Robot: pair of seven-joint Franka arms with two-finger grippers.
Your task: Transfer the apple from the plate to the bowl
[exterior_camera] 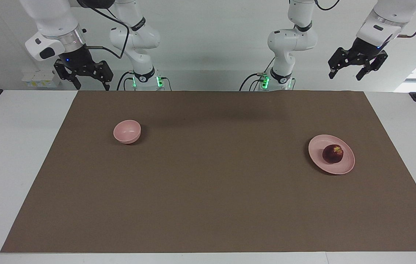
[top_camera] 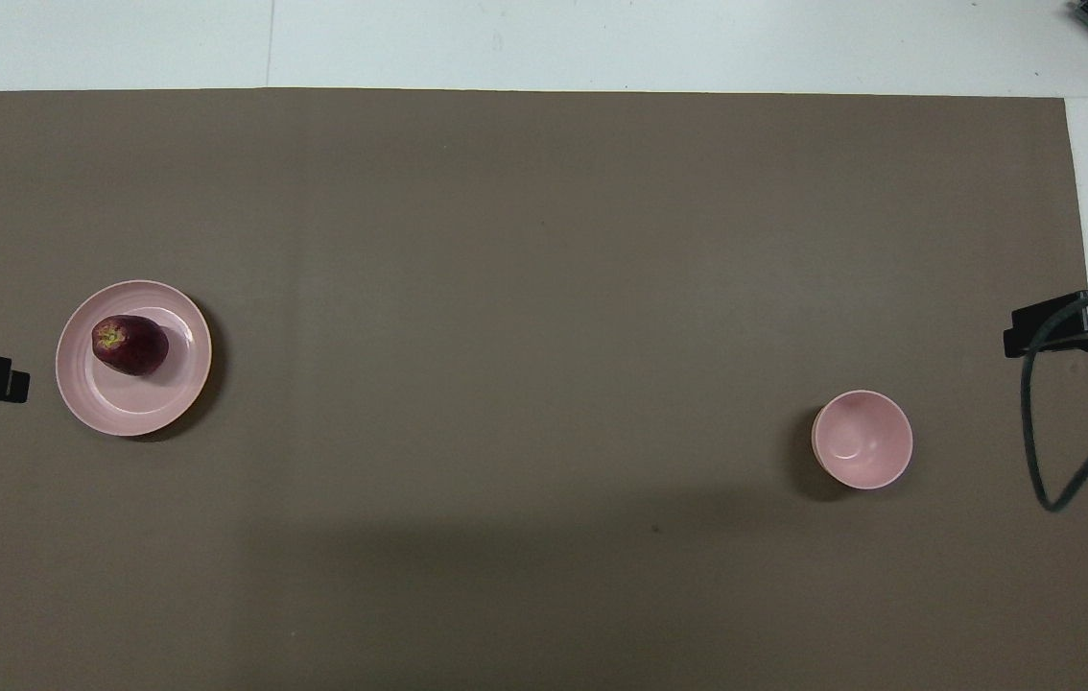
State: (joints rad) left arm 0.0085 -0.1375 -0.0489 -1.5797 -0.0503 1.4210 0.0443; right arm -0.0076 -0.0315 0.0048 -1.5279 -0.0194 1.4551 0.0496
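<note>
Both pincers hang open and empty: left pincer (exterior_camera: 356, 68) should descend squarely over the apple (exterior_camera: 332, 153) at frame right, right pincer (exterior_camera: 83, 75) waits.

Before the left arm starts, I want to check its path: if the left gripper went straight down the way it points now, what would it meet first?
Probably the apple or its plate. The left gripper hangs open, well above it; the plate and apple lie roughly beneath the gripper, though depth is uncertain.

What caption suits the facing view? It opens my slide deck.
Start: apple on plate, bowl empty, left gripper and right gripper open, raised.
</note>
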